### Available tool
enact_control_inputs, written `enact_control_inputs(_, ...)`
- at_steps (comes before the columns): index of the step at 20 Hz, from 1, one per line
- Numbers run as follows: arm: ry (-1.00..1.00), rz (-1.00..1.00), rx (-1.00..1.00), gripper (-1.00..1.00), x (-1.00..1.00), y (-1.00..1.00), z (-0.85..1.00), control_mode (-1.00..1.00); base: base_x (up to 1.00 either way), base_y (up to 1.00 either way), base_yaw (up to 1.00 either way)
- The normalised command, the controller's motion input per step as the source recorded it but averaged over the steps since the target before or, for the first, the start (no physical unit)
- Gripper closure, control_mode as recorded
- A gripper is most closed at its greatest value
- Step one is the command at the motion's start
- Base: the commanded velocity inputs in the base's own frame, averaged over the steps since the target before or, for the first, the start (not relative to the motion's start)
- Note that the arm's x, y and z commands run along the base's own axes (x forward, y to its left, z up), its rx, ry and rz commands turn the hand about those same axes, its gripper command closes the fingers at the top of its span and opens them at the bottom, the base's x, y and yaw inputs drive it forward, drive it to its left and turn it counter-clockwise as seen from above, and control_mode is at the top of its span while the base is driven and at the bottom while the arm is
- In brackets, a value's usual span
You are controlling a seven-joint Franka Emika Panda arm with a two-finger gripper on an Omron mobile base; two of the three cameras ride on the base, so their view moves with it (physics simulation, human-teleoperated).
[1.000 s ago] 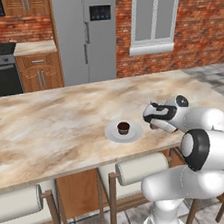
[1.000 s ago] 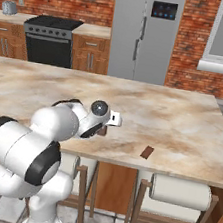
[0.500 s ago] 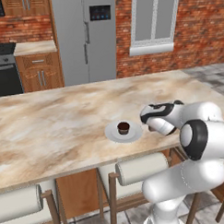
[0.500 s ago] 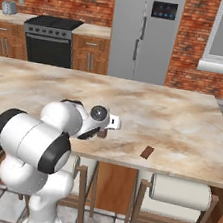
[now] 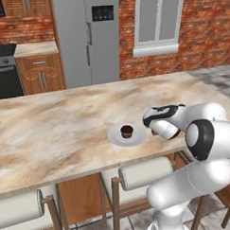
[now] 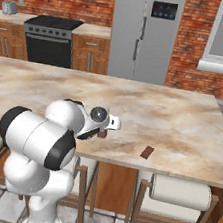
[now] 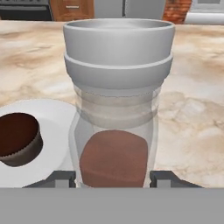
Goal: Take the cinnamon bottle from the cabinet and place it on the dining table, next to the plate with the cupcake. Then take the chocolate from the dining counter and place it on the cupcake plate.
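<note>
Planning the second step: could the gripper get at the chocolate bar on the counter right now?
Probably not yet. The gripper seems shut on the cinnamon bottle beside the cupcake plate. The chocolate bar lies bare on the marble counter, nothing around it.

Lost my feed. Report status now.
Gripper shut on the spice jar, low over the counter. Jar upright beside the cupcake plate. Chocolate bar untouched near counter edge. Nothing in the way.

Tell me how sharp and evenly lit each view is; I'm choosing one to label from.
Left base view: flat even light, crisp, no glare on the dining table. Right base view: the same, the chocolate small but distinct. Hand view: the cinnamon bottle looms large between the pincer tips, with soft edges.
</note>
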Motion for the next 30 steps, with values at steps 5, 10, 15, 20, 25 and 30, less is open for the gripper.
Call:
enact_control_inputs(5,0.00,0.00,0.00,-1.00,0.00,0.00,0.10,-1.00,0.00,0.00,0.00)
enact_control_inputs(10,0.00,-0.04,0.00,-1.00,0.00,-0.01,0.61,-1.00,0.00,0.00,0.00)
enact_control_inputs(15,0.01,-0.05,0.00,-1.00,-0.05,-0.04,1.00,-1.00,0.00,0.00,0.00)
enact_control_inputs(20,0.08,-0.12,0.00,-1.00,-0.04,-0.15,1.00,-1.00,0.00,0.00,0.00)
enact_control_inputs(25,0.12,-0.18,0.00,-1.00,-0.10,-0.42,1.00,-1.00,0.00,0.00,0.00)
enact_control_inputs(30,0.27,-0.21,0.02,-1.00,-0.21,-0.90,0.91,-1.00,0.00,0.00,0.00)
